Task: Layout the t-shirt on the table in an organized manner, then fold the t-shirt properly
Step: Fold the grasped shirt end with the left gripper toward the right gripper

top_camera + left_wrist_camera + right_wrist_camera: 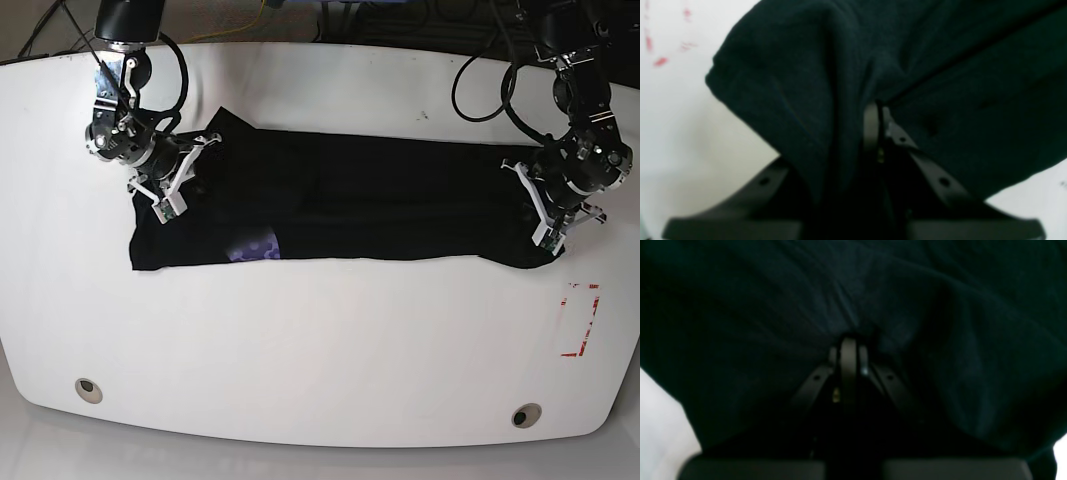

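The left gripper (877, 113) has its dark, matte jaws pressed together on a bunched fold of the t-shirt (350, 205), the soft black knit gathering into deep creases around the fingertips (870, 123) in the left wrist view. The right gripper (849, 350) is likewise pinched tight on the cloth, its slim fingers meeting at a point where the fabric puckers; that view is so dark that little beyond the weave and a few folds can be made out. In the base view the two grippers hold opposite ends of the garment, which lies stretched into a long, low band across the far half of the desk (320, 340), its near edge fairly straight and its ends rumpled where the arms grip it. A small purple patch (256, 247) shows at the near edge toward the right arm's side. The desk is a glossy white slab with rounded corners, and it catches soft reflections. Two small round metal inserts (88, 389) sit near its front edge, well apart from each other, and a red rectangular outline (580, 320) is marked just in front of the left arm's end of the shirt. Dark cables (480, 90) trail behind the desk's far edge.
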Available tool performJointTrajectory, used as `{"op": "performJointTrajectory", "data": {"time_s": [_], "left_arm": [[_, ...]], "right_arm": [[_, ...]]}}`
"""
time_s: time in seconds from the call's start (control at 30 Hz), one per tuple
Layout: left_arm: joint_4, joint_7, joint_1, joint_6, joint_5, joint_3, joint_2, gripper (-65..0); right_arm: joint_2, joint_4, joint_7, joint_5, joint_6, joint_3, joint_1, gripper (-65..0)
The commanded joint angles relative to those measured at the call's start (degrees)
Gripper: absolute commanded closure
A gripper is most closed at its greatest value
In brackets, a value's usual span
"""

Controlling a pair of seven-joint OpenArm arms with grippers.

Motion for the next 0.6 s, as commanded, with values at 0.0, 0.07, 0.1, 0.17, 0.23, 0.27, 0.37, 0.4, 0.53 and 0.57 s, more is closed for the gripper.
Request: {"op": "performJointTrajectory", "data": {"time_s": [0.0,0.07,0.1,0.17,0.23,0.27,0.37,0.4,0.53,0.57], "left_arm": [[3.36,3.56,-1.05,0.56,1.01,-0.19,-1.17,-2.5],[4.77,4.70,-1.93,0.56,1.01,-0.19,-1.08,-2.5],[5.39,5.23,-2.46,0.56,1.01,-0.02,-0.81,-2.5],[5.83,6.11,-3.34,0.56,1.01,0.77,0.15,-2.5],[5.83,7.25,-4.04,0.56,1.01,2.09,0.50,-2.5],[5.91,7.69,-4.39,0.56,1.01,2.62,0.59,-2.5],[5.91,9.36,-5.98,0.56,0.92,5.34,1.03,-2.5],[5.91,9.72,-6.59,0.56,0.92,6.13,1.91,-2.5],[5.91,11.12,-8.26,0.56,1.01,7.89,5.08,-2.5],[5.91,11.83,-8.96,0.56,1.01,8.33,6.13,-2.5]], "right_arm": [[0.32,0.24,-3.09,-2.18,0.21,-0.07,-0.26,0.0],[0.14,0.24,-3.09,-2.18,0.21,-0.07,-0.26,0.0],[0.14,0.24,-3.09,-2.18,0.21,-0.07,-0.26,0.0],[0.05,0.24,-3.09,-2.18,0.21,-0.25,-0.26,0.0],[-0.04,0.24,-3.09,-2.18,0.21,-0.33,-0.26,0.0],[-0.04,0.24,-3.09,-2.18,0.21,-0.33,-0.26,0.0],[-1.00,0.15,-3.09,-2.71,0.21,-0.33,-0.26,0.0],[-1.00,0.15,-3.09,-2.71,0.21,-0.33,-0.26,0.0],[-1.18,0.15,-3.09,-2.71,0.21,-0.33,-0.26,0.0],[-1.35,0.15,-3.09,-2.71,0.21,-0.33,-0.26,0.0]]}}
